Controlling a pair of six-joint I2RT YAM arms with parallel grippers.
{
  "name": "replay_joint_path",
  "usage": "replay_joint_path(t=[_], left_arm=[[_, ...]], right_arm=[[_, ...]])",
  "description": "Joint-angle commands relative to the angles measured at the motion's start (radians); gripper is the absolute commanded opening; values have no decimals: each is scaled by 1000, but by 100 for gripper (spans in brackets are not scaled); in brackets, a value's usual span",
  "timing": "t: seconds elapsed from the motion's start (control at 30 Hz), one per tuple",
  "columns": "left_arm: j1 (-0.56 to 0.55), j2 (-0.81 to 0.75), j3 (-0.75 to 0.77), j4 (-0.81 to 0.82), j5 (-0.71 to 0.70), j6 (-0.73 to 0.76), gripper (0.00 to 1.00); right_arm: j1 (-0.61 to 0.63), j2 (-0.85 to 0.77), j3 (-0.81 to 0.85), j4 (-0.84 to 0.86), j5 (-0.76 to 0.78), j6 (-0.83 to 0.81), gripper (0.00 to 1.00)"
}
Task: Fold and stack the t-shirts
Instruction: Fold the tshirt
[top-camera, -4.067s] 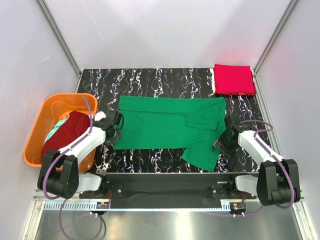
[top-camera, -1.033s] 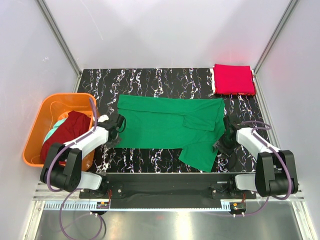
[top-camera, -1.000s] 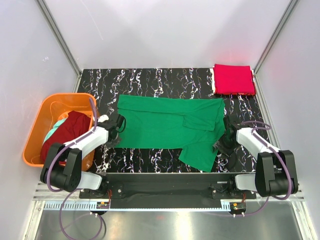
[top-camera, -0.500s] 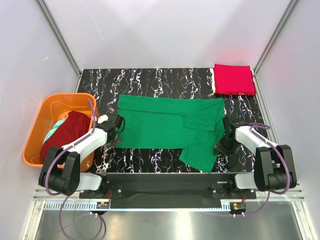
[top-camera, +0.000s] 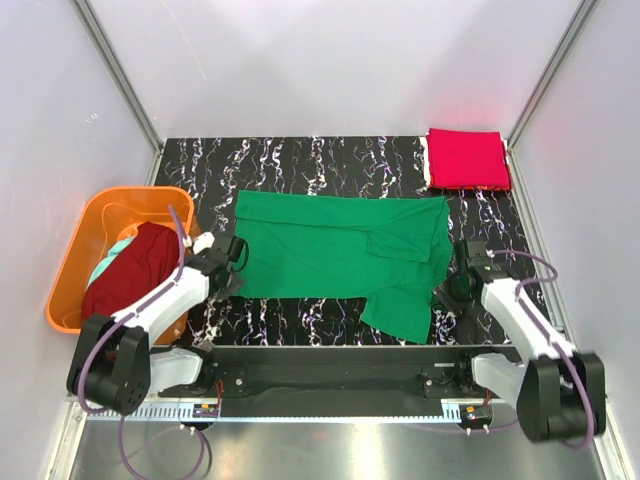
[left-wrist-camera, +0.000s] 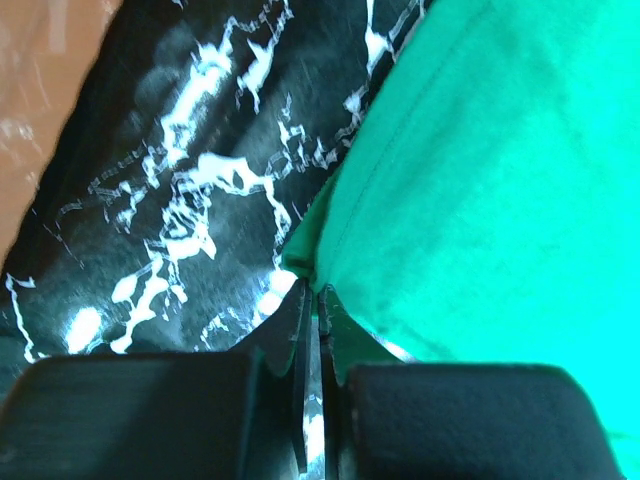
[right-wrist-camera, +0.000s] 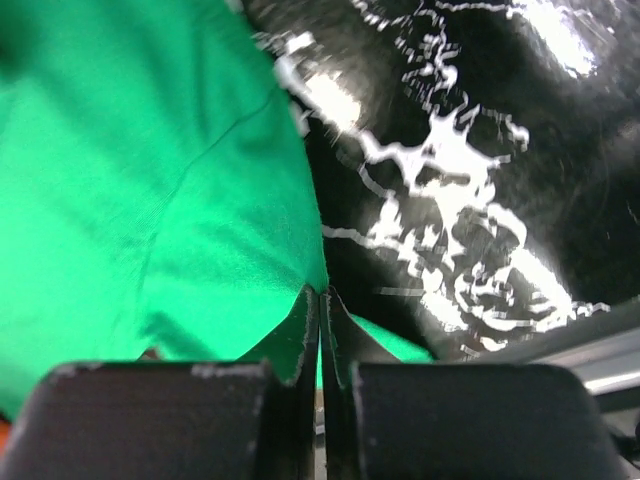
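The green t-shirt (top-camera: 330, 250) lies spread flat across the middle of the black marbled worktop (top-camera: 300, 160). The left gripper (left-wrist-camera: 312, 296) is pinched tight on its left corner. The right gripper (right-wrist-camera: 320, 296) is clamped likewise on its right edge.

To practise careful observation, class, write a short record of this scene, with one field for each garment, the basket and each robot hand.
green t-shirt: spread out mid-table, partly folded at its right end
red t-shirt: folded, far right corner of the marble table
maroon t-shirt: bunched in the basket
teal garment: under the maroon one
orange basket: left of the table
left hand: shut on the green t-shirt's left near corner
right hand: shut on its right edge
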Motion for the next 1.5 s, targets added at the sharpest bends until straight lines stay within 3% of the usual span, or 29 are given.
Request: replay_joint_path(t=[0.0,0.17,0.37,0.77,1.17,1.47], left_arm=[[-25,-63,-21,-36,2,-58,0],[-48,-145,-44,-67,-1,-87,0],[-48,-168,8,-93,-19,-69,0],[-33,117,330,-89,-70,28,0],[79,271,421,-43,-84,85,0],[98,398,534,-40,-76,126,0]], right_arm=[[7,-122,-6,-89,11,28,0],[7,-208,-9,-126,5,-1,0],[6,-148,90,-106,76,-151,0],[-60,192,394,56,-13,-343,0],[-146,366,556,75,-108,-435,0],[-157,502,658,89,-151,-451,0]])
